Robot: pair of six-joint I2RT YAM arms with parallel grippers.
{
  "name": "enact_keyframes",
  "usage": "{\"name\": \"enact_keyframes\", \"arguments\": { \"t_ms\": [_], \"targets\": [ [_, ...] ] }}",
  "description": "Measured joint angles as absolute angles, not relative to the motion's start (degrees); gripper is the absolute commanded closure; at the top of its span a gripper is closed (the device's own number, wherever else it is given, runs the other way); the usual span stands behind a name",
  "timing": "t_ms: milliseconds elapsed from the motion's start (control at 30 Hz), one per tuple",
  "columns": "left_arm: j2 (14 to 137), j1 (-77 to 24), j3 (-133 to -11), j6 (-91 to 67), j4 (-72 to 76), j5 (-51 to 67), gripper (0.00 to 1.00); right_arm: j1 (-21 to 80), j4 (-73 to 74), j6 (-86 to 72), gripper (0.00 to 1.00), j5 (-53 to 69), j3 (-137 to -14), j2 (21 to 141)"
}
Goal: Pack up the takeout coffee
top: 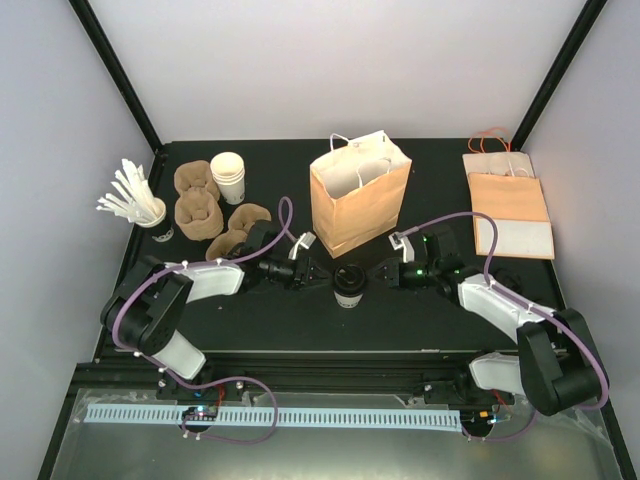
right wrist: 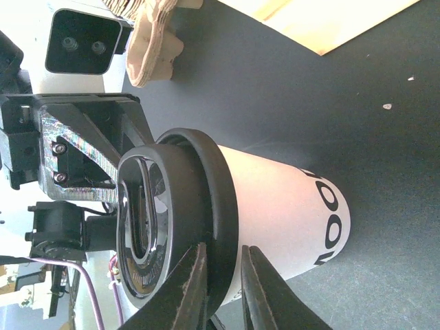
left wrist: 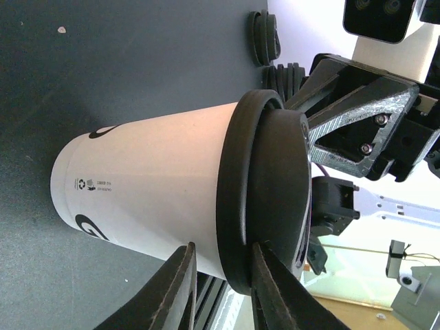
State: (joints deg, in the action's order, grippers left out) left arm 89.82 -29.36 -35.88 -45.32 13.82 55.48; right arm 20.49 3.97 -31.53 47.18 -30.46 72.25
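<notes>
From above, I saw the takeout coffee [top: 348,284] standing upright on the dark table [top: 250,325]. It was just on the near side of the brown paper bag [top: 360,200] and outside it. The left claw [top: 318,274] met it from the left and the right claw [top: 382,272] from the right. Both forearms lay low and nearly level over the table, with the elbows bent back toward the near corners. In this view the fingers were small and dark against the black lid [top: 348,275], so I could not read their gap.

The wrist cameras showed more. In the left wrist view the left claw [left wrist: 222,245] was narrow, with one finger on each side of the lid's rim. One finger lay against the rim. A strip of white cup wall showed beside the other, so it was not pinching. In the right wrist view the right claw [right wrist: 225,247] stood narrow around the same rim from the opposite side. The gap there was so thin that I could not tell whether it held the cup.

Each wrist view cut off its own fingers at the lower edge. The black print on the cup was only partly visible.
</notes>
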Motion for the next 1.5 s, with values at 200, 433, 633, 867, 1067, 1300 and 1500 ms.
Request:
{"name": "enact_keyframes", "arguments": {
  "t_ms": [200,433,633,867,1067,1300,1500],
  "targets": [
    [90.28,-29.32,-36.16,-45.06,14.26,55.77,0.67,20.51,5.48,-30.79,0.79,46.37,-30.94,71.77],
    [88.68,-29.76,-39.03,-42.33,5.63,49.84,0.44,21.04,18.63,-26.22,0.70,38.63,-38.28,70.81],
    [84.14,-29.76,-43.05,-39.13,-3.36,44.23,0.38,21.39,27.90,-21.82,0.57,32.62,-46.78,68.31],
    [76.66,-29.74,-45.91,-37.04,-8.08,41.56,0.37,32.84,38.35,-15.09,0.21,21.47,-56.07,67.40],
    [67.53,-29.43,-47.97,-31.75,-17.76,31.75,0.20,41.85,45.47,-13.37,0.13,11.40,-61.89,69.63],
    [56.47,-29.12,-49.50,-26.11,-26.30,15.51,0.01,49.28,50.85,-13.13,0.11,4.12,-67.77,79.00],
    [50.92,-27.59,-49.50,-24.29,-30.61,7.07,0.01,51.99,53.23,-13.76,0.13,0.27,-71.05,85.76]
  ]
}}
